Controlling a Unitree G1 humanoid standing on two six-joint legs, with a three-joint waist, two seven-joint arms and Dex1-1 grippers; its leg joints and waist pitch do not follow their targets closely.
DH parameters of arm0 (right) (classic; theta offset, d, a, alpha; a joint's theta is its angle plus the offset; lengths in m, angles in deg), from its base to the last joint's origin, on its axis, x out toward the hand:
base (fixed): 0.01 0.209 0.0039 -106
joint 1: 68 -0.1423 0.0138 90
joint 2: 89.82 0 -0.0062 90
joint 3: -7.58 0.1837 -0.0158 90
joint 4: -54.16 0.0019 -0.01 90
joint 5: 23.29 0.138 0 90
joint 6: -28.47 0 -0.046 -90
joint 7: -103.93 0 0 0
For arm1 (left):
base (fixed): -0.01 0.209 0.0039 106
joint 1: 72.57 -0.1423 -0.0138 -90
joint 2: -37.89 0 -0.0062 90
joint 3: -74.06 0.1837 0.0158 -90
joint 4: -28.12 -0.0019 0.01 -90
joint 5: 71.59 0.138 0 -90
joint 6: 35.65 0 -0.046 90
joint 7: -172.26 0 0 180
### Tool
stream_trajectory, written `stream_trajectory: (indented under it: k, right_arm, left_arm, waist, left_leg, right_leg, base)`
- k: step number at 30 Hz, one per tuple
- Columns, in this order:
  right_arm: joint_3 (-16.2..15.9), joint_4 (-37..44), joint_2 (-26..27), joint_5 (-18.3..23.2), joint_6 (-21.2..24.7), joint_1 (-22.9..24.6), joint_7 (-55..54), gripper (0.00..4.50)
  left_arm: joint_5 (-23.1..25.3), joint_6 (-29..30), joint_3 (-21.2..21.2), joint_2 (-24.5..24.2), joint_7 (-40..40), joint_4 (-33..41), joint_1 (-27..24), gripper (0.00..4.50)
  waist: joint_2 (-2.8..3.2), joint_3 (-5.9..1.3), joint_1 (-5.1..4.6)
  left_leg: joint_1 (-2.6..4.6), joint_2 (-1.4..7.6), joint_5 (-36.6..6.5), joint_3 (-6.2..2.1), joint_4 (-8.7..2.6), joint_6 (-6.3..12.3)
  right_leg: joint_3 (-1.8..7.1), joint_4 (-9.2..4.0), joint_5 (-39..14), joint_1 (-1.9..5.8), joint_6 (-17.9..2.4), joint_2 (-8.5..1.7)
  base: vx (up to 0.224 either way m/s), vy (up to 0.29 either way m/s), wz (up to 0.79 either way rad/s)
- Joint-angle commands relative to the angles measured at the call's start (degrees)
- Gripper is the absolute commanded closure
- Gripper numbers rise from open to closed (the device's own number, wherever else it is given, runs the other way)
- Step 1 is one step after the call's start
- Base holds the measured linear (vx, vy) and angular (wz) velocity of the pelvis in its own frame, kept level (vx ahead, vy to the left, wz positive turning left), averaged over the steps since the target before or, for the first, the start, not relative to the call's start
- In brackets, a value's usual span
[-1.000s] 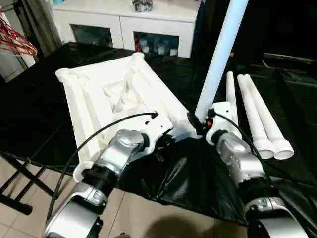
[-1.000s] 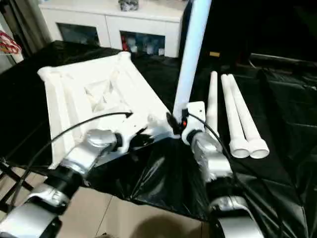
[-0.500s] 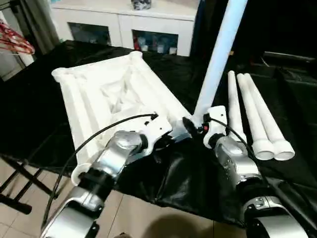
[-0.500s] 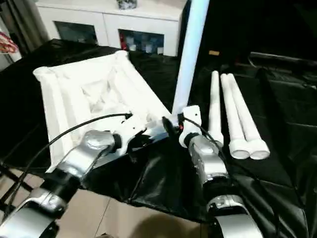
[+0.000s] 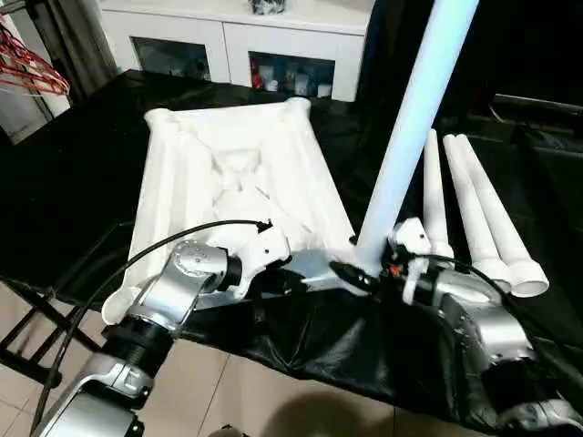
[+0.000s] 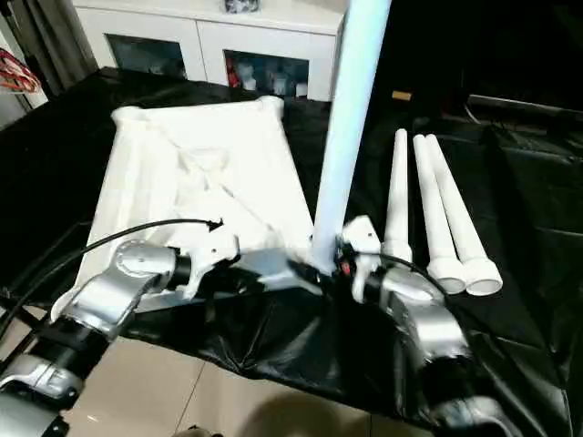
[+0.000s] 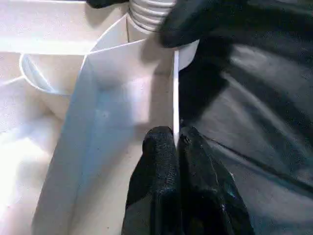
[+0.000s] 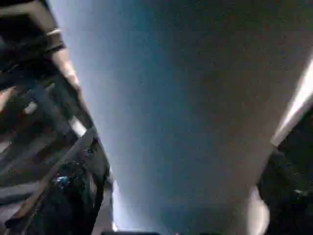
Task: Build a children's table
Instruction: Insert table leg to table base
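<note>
The children's table top (image 5: 228,173) lies upside down on black cloth, ribs and round corner sockets facing up. One white leg (image 5: 410,127) stands upright in the near right corner socket. My left gripper (image 7: 176,139) is shut on the thin near rim of the top, close to that socket. My right gripper (image 5: 364,273) is at the foot of the standing leg, open, with a black finger (image 7: 205,19) against the leg's ribbed end. Three more legs (image 5: 474,209) lie side by side on the cloth to the right.
A white glass-door cabinet (image 5: 264,36) stands behind the table. Red hangers (image 5: 36,73) hang at the far left. The black cloth (image 5: 73,182) drapes over the near edge, with a black folding stand (image 5: 36,337) and tiled floor below it.
The table top has turned on the cloth. My right forearm has dropped lower and swung out to the right, with its gripper still at the leg's foot. The left gripper keeps its hold on the rim.
</note>
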Motion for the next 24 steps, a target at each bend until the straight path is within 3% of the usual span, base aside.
stream_trajectory:
  k: [1,4,13,17,19,21,23,24]
  right_arm:
    - [-1.95,2.89,-0.84,-0.22,0.28,0.45,3.12,0.78]
    - [-3.61,3.99,-2.34,-1.41,0.9,1.01,5.34,0.78]
    - [-4.17,4.63,-2.46,-1.43,2.62,1.2,5.69,1.58]
    - [-4.0,4.38,-0.95,-1.08,3.16,1.73,4.32,1.66]
    - [-3.66,3.14,0.75,-1.93,3.88,1.53,0.72,1.67]
    - [-3.38,1.17,2.2,-3.62,3.49,0.87,-3.45,1.68]
    - [-1.48,-5.4,5.91,-7.08,2.45,-2.04,-15.63,1.68]
    - [-0.51,-7.6,7.56,-7.44,2.89,-3.16,-19.89,1.69]
  left_arm:
    - [-1.65,-0.86,2.66,0.46,4.36,1.32,-0.24,4.5]
    - [-1.61,-0.82,2.93,-0.37,6.36,1.0,-0.11,4.5]
    - [-1.43,-0.83,2.86,-1.32,7.66,0.44,-0.17,4.5]
    - [-1.47,-1.06,2.06,-0.59,5.88,-0.05,-0.29,4.5]
    - [-0.65,-1.23,0.81,1.04,1.23,-1.56,0.38,4.5]
    - [0.33,-1.15,-0.17,2.42,-3.23,-3.03,1.22,4.5]
    - [1.79,-0.24,-1.86,5.14,-11.25,-5.36,2.98,4.5]
    - [2.35,0.72,-2.36,6.3,-14.33,-5.88,3.63,4.5]
  waist:
    - [-0.59,-2.84,0.09]
    - [-0.61,-2.89,0.17]
    - [-0.8,-3.06,0.05]
    - [-0.86,-3.04,0.05]
    - [-0.88,-2.98,-0.02]
    - [-0.87,-2.74,-0.24]
    - [-0.77,-2.26,-0.61]
    - [-0.85,-2.17,-0.87]
  left_leg:
    - [0.55,3.34,-7.11,-0.86,-3.37,5.33]
    - [0.59,3.32,-6.63,-0.87,-3.27,5.49]
    - [0.51,3.24,-5.02,-0.88,-3.03,6.03]
    - [0.49,3.24,-4.98,-0.84,-2.98,6.29]
    - [0.55,3.26,-5.56,-0.87,-3.05,5.9]
    - [0.65,3.22,-6.8,-0.89,-3.22,4.84]
    - [1.14,3.14,-10.87,-0.89,-3.63,2.22]
    - [1.14,2.97,-12.81,-1.1,-3.89,0.75]
  right_leg:
    - [2.49,-3.7,-0.12,2.57,-13.43,-4.9]
    - [2.46,-3.61,1.12,2.59,-13.7,-4.87]
    - [2.39,-3.26,3.1,2.76,-14.5,-4.88]
    - [2.37,-3.21,3.11,2.7,-14.68,-4.91]
    - [2.38,-3.33,1.82,2.65,-14.48,-4.91]
    - [2.44,-3.7,-1.01,2.42,-14.2,-4.96]
    - [2.54,-4.58,-9.91,2.01,-13.25,-5.14]
    - [2.51,-4.97,-15.17,2.23,-12.13,-5.27]
  base:
    - [0.0,0.0,0.0]
    - [0.0,0.0,0.0]
    - [0.0,0.0,0.0]
    - [0.0,0.0,0.0]
    - [0.0,0.0,0.0]
    - [0.0,0.0,0.0]
    - [0.0,0.0,0.0]
    - [-0.052,0.001,-0.03]
